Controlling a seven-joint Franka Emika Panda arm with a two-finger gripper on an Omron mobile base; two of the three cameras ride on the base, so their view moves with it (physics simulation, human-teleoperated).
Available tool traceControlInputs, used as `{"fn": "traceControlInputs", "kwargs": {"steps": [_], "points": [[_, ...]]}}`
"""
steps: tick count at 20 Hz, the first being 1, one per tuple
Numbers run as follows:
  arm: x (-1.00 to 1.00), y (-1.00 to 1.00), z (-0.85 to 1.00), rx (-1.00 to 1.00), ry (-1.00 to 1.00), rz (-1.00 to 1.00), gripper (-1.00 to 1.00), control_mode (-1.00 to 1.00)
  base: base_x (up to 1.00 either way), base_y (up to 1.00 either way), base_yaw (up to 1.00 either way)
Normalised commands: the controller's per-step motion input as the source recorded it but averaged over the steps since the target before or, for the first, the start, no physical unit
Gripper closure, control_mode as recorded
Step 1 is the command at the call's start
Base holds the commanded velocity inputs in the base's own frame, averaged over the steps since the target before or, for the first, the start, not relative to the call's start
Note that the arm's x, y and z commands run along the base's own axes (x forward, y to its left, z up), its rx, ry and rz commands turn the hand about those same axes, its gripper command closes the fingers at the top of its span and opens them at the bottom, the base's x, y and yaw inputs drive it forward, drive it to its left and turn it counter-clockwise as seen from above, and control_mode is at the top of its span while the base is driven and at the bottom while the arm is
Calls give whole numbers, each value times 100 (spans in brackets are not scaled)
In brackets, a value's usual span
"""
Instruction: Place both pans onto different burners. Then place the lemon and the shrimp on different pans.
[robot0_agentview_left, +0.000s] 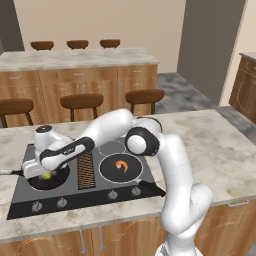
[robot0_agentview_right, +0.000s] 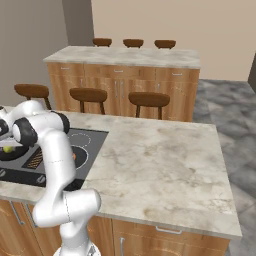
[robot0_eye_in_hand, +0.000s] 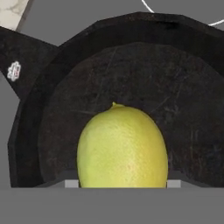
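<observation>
Setting: marble-look counter with a dark glass cooktop, stools and a second counter behind.
Left pan: set on the left burner, handle pointed off to the left.
Lemon: seen inside the left pan, directly under the gripper; in the hand view it is framed between the fingertips.
Gripper state: grasp or release cannot be told.
Right pan: placed on the right burner, with the shrimp lying in it.
Grille: between the two pans.

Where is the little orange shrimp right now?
In the left base view, the small curled orange shrimp lies inside the round black frying pan on the cooktop's right burner, right of the brown grille.
</observation>
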Motion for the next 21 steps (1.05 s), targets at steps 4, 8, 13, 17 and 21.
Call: {"fn": "traceControlInputs", "kwargs": {"steps": [4, 8, 13, 17, 21], "points": [[0, 5, -1, 0, 4, 0, -100, -100, 0, 0, 0], [0, 0, 0, 0, 3, 0, -100, -100, 0, 0, 0], [-5, 0, 29, 1, 0, 0, -100, -100, 0, 0, 0], [-35, -15, 81, 3, 0, -1, -100, -100, 0, 0, 0], [-75, -51, 47, 6, -1, 0, -100, -100, 0, 0, 0]]}}
